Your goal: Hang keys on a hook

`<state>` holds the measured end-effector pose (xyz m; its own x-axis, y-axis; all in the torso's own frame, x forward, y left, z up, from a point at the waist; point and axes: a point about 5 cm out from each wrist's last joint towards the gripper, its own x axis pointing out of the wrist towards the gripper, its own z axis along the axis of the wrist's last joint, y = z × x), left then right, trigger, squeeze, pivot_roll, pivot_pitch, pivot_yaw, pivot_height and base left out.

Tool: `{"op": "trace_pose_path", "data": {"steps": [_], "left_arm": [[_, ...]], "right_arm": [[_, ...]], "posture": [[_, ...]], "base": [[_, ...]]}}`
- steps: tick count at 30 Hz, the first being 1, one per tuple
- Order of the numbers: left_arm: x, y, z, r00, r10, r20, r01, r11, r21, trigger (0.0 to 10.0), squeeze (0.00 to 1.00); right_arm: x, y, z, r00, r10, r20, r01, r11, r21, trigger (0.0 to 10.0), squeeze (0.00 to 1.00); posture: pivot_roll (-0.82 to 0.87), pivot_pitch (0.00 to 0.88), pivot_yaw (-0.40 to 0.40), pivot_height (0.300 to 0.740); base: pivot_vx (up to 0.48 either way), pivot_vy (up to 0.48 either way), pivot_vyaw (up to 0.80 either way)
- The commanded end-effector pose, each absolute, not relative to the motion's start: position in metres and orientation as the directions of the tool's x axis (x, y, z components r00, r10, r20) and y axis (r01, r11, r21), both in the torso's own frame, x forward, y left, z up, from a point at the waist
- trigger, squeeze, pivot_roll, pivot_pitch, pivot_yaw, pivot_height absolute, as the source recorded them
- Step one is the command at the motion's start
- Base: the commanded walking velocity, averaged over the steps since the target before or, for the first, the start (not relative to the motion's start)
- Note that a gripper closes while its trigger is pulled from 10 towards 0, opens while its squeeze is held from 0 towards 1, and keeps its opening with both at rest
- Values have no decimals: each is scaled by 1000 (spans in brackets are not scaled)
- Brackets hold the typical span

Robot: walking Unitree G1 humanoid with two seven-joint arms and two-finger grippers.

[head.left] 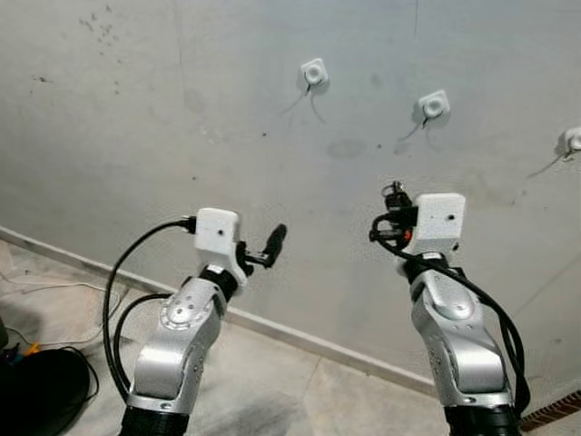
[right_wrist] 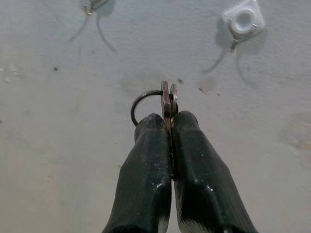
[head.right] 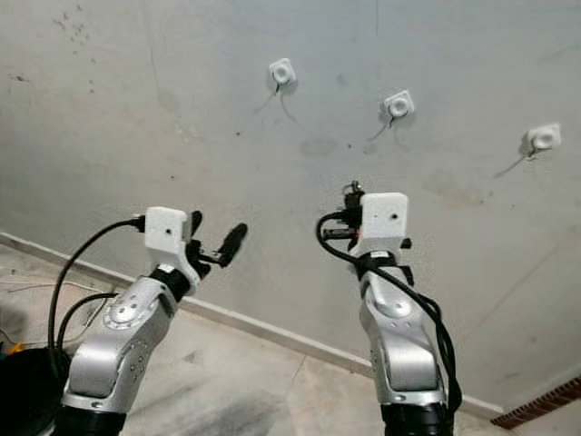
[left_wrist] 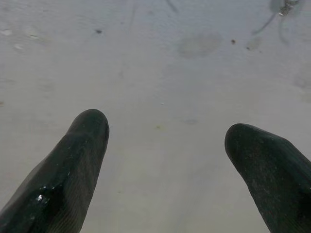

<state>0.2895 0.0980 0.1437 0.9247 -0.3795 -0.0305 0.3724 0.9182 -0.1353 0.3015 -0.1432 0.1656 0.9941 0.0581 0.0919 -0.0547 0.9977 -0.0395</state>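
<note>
Keys (right_wrist: pixel 168 99) sat pinched tight in my right gripper (right_wrist: pixel 170 121), ring poking out at 9 o'clock, below the hook (right_wrist: pixel 243 22) at 1 o'clock, left gripper (left_wrist: pixel 165 145) wide open and empty; I feared the ring could miss and drop.

Head stereo pair up high, facing wall (head.left: pixel 136 136), mid range, same hooks (head.left: pixel 314 72) in both. Left wrist along spread fingers (left_wrist: pixel 73 170), close to bare wall. Right wrist along fingers (right_wrist: pixel 146 170), close, sharing hook (right_wrist: pixel 243 19).
</note>
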Motion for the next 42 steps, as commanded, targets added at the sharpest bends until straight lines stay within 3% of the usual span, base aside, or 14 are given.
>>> {"op": "trace_pose_path", "data": {"steps": [1,6,16,42], "left_arm": [[289,87,147,911,-412,-26,405,904,-135,10000,0],[289,87,147,911,-411,-25,404,905,-132,10000,0],[287,86,154,897,-440,33,440,887,-139,10000,0],[287,87,155,897,-440,45,442,888,-130,10000,0]], "right_arm": [[302,-154,167,995,29,96,-25,999,-46,10000,0],[303,-154,168,995,29,100,-24,999,-45,10000,0],[303,-153,167,994,28,101,-24,999,-46,10000,0],[290,-166,164,993,-8,116,13,999,-42,10000,0]], "posture": [[127,0,-113,740],[128,0,-112,740],[124,0,-112,740],[108,0,-101,740]], "base": [[0,480,0],[0,435,0],[0,0,0],[393,0,0]]}}
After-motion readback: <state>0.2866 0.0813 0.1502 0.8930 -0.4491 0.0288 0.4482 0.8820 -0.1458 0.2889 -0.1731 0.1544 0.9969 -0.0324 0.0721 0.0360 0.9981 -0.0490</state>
